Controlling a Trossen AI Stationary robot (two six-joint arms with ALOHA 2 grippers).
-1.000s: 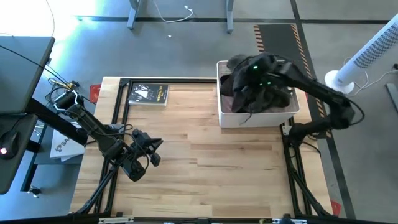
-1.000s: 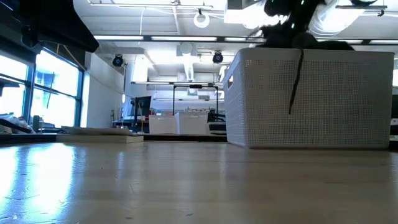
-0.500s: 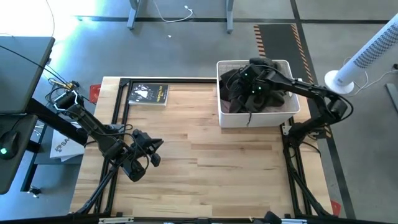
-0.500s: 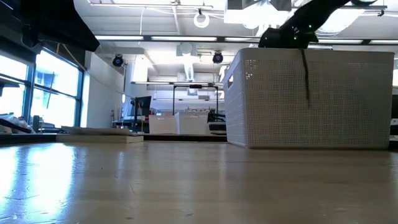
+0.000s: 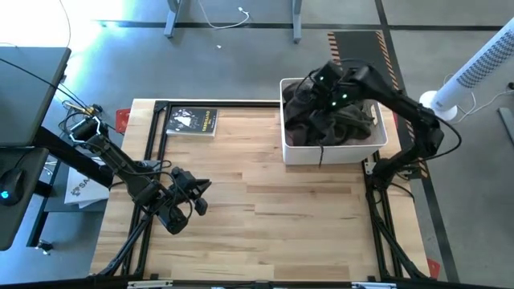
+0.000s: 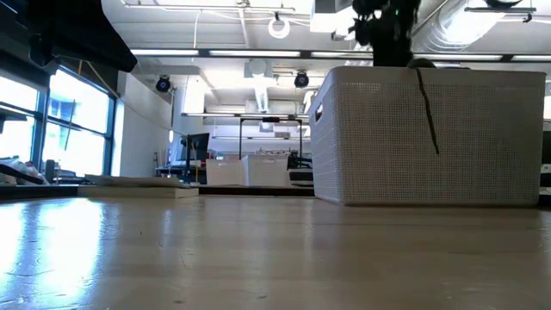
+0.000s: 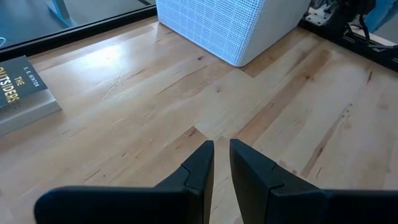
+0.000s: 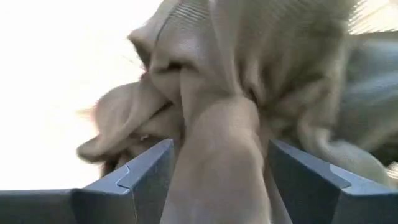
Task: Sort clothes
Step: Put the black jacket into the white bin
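While your right gripper hangs over the middle of the white basket, its jaws stand apart with a fold of beige-grey cloth lying between them, not clamped. You can see the rest of the clothes heaped in the basket. Your left gripper waits well above the table, fingers nearly closed on nothing.

The clothes lie heaped in the basket at the surface's far right corner, a crumpled pile of dark fabric filling it to the rim. One dark strip hangs over the near wall. Up close, beige-grey folds bunch between the right arm's parted jaws.
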